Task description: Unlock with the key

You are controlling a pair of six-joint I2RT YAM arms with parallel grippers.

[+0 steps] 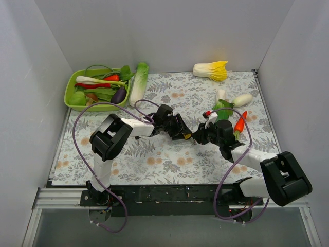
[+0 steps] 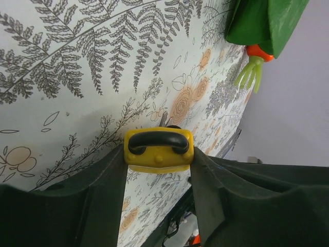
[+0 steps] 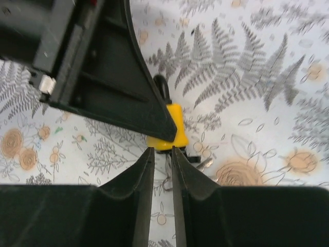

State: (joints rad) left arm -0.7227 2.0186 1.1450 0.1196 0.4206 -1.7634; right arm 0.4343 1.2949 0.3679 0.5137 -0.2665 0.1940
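Where the arms meet at mid-table [image 1: 154, 160], the padlock [image 1: 188, 136] lies between them. Left wrist: the left fingers [image 2: 103, 206] clamp its yellow body. Right wrist: the right fingers [image 3: 128, 206], pinched nearly shut, apparently on the key [image 3: 165, 169], touch its base, in line with its long axis.

Top external is looking down from above and behind the arm bases, taking in the whole table [image 1: 154, 157], three walls, and both arms coming in from the bottom edge. Left wrist is sitting low and very close, looking along the left fingers [image 2: 77, 206] across the fern print toward the right wall [image 2: 298, 103], view tilted, padlock [image 2: 159, 149] filling the centre. Right wrist is looking nearly straight down, also very close, right fingers [image 3: 123, 206] at the bottom edge, one left finger crossing in from top left. All three are sharing the padlock and the print around it. Top external and left wrist are also sharing the toy carrot [image 2: 258, 51].
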